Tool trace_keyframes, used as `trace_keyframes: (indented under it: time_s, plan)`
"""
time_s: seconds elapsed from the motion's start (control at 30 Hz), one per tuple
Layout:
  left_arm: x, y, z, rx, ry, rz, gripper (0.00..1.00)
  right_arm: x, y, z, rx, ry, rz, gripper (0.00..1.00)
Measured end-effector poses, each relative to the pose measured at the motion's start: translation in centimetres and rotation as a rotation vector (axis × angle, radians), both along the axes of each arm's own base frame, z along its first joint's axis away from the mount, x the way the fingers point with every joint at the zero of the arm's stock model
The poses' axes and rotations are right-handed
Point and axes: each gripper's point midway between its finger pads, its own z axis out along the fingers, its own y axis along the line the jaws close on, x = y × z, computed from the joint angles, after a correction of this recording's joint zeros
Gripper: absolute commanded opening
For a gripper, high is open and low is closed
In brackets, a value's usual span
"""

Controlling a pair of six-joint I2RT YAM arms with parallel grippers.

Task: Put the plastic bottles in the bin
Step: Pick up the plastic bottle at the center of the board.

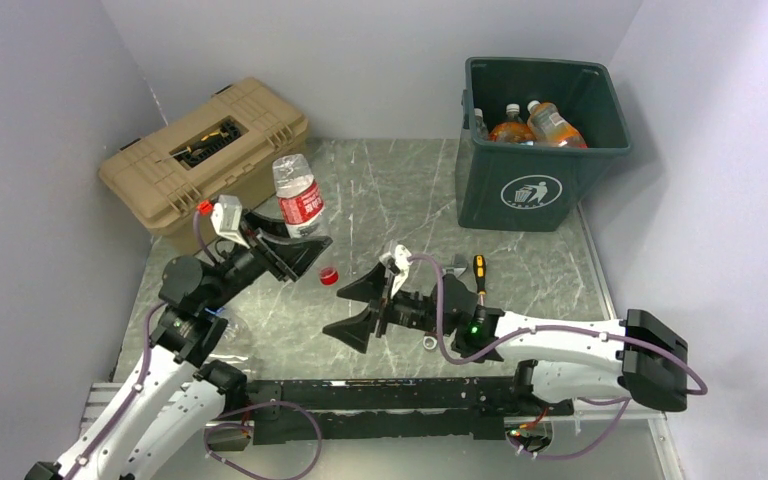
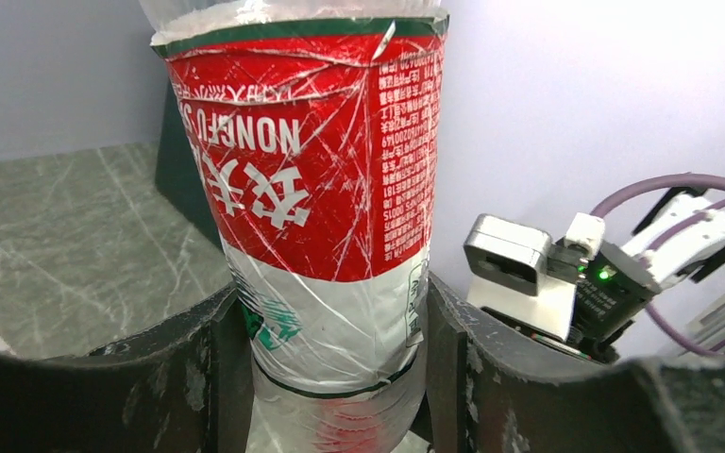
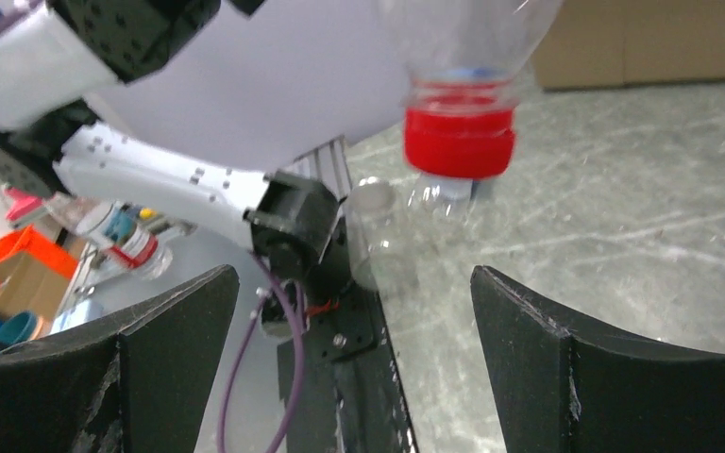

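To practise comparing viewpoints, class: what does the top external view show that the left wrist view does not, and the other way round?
Only the top external view shows the tan toolbox, the screwdriver and the orange bottles lying inside the bin. Only the left wrist view shows, close up, the white print on the red label and its creases. Both show the red-labelled bottle clamped in the left gripper.

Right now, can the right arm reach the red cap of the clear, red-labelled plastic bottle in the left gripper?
Probably yes: the open right gripper faces the red cap, nothing between; the left gripper holds the bottle by its body.
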Motion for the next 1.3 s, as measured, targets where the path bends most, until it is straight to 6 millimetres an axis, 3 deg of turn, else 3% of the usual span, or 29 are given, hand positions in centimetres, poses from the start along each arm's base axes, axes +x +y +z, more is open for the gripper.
trace_keyframes:
  time_s: [0.3, 0.5, 0.7, 1.13, 1.2, 1.27, 1.3]
  plan:
    - [-2.2, 0.9, 1.9, -0.084, -0.008, -0.018, 0.51, 3.2, 1.2, 3.8, 0.126, -0.062, -0.168, 0.96]
    - [-2.6, 1.0, 2.0, -0.104, 0.027, -0.030, 0.51, 3.7, 1.5, 6.0, 0.171, -0.101, -0.187, 0.91]
    - [-2.7, 0.9, 1.8, -0.116, 0.055, -0.038, 0.50, 3.6, 1.9, 7.9, 0.201, -0.130, -0.173, 0.79]
    - [-2.3, 0.7, 1.4, -0.122, 0.093, -0.046, 0.50, 3.4, 3.0, 6.4, 0.139, -0.126, -0.132, 0.38]
    - [-2.3, 0.7, 1.4, -0.117, 0.088, -0.045, 0.50, 3.4, 3.0, 6.4, 0.133, -0.122, -0.132, 0.26]
    - [-2.3, 0.7, 1.5, -0.117, 0.081, -0.043, 0.52, 3.5, 3.2, 6.4, 0.123, -0.120, -0.133, 0.00]
    - [-2.3, 0.7, 1.5, -0.117, 0.077, -0.042, 0.54, 3.5, 3.2, 6.5, 0.117, -0.119, -0.134, 0.00]
